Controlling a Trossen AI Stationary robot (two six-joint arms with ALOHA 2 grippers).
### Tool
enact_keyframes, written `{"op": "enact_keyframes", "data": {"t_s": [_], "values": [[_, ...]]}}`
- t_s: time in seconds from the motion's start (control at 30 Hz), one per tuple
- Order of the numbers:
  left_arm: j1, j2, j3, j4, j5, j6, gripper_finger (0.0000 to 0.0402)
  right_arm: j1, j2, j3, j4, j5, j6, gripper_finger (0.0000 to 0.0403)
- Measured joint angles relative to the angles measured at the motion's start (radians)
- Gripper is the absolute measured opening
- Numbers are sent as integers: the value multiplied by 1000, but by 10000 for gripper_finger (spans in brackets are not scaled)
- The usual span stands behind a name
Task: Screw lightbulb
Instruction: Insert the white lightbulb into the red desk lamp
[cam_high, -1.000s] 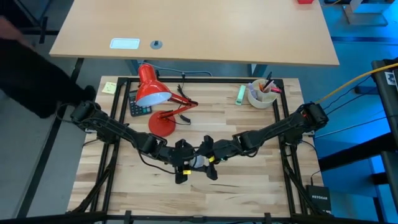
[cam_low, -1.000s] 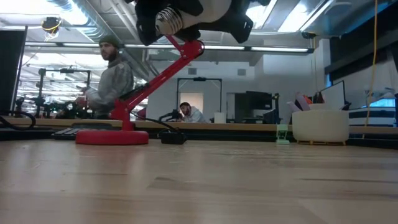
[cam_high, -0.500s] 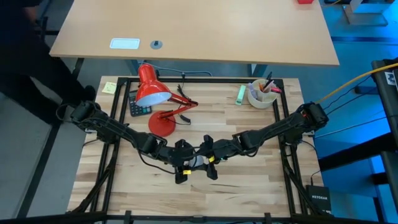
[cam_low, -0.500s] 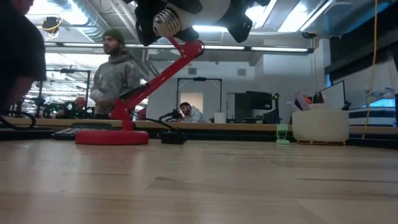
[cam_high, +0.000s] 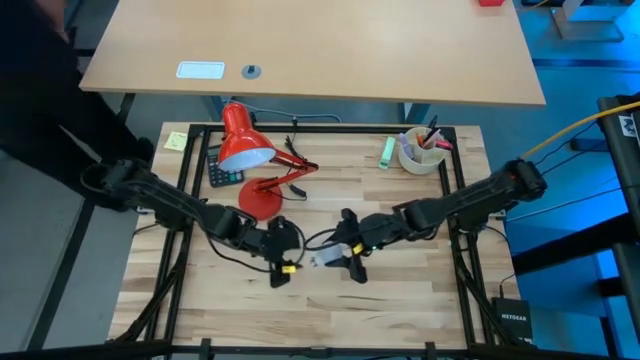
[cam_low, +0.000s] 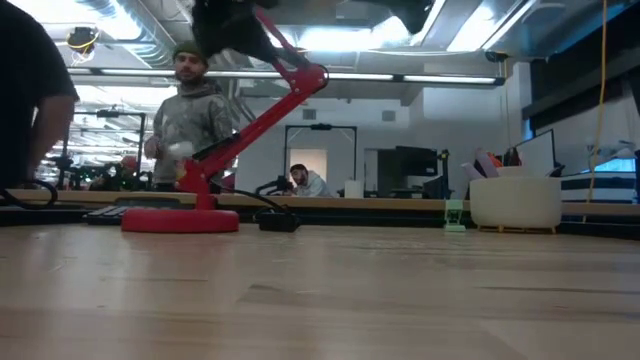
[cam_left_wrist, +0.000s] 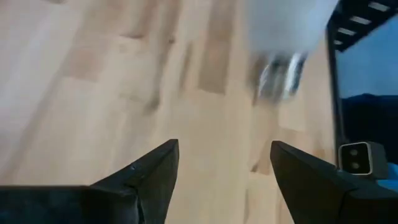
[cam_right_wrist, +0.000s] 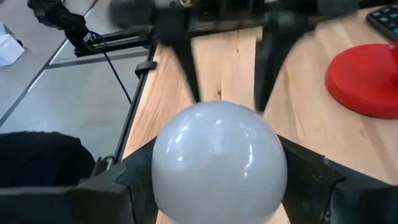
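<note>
The right gripper (cam_high: 345, 258) holds the lightbulb (cam_right_wrist: 219, 160) between its fingers (cam_right_wrist: 118, 180), near the lamp base (cam_high: 260, 200), facing the left gripper's (cam_high: 283, 255) wide-spread fingers (cam_left_wrist: 152, 171).

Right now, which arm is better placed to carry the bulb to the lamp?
The right. Its gripper is shut on the bulb; the left gripper is open and empty, apart from it.

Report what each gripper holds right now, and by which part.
The right gripper holds the lightbulb by its round glass sides. The left gripper is open and holds nothing.
</note>
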Motion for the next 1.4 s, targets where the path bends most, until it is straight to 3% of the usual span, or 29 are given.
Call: {"op": "enact_keyframes", "data": {"t_s": [0.17, 0.4, 0.5, 0.7, 0.83, 1.07, 1.23, 1.33, 1.4], "values": [[0, -106, 0, -239, -118, -97, 233, 0, -95, 0, -104, 21, 0, 252], [-13, -185, -45, -644, -270, -437, 227, 0, -213, 0, -246, 96, -23, 255], [-16, -210, -142, -661, -262, -544, 227, 0, -244, 0, -283, 122, -27, 256], [-8, -298, -364, -526, -286, -624, 218, -2, -245, 0, -315, 142, -87, 256], [32, -424, -471, -382, -287, -517, 214, -27, -240, -5, -314, 143, -111, 256], [207, -685, -530, -195, -293, -148, 214, -92, -240, -6, -311, 118, -166, 257], [358, -716, -559, -80, -255, 125, 214, -142, -241, -7, -311, 68, -209, 257], [475, -691, -601, 26, -161, 222, 214, -167, -241, -7, -311, 43, -228, 257], [550, -669, -623, 47, -151, 271, 214, -180, -241, -7, -310, 36, -236, 257]]}}
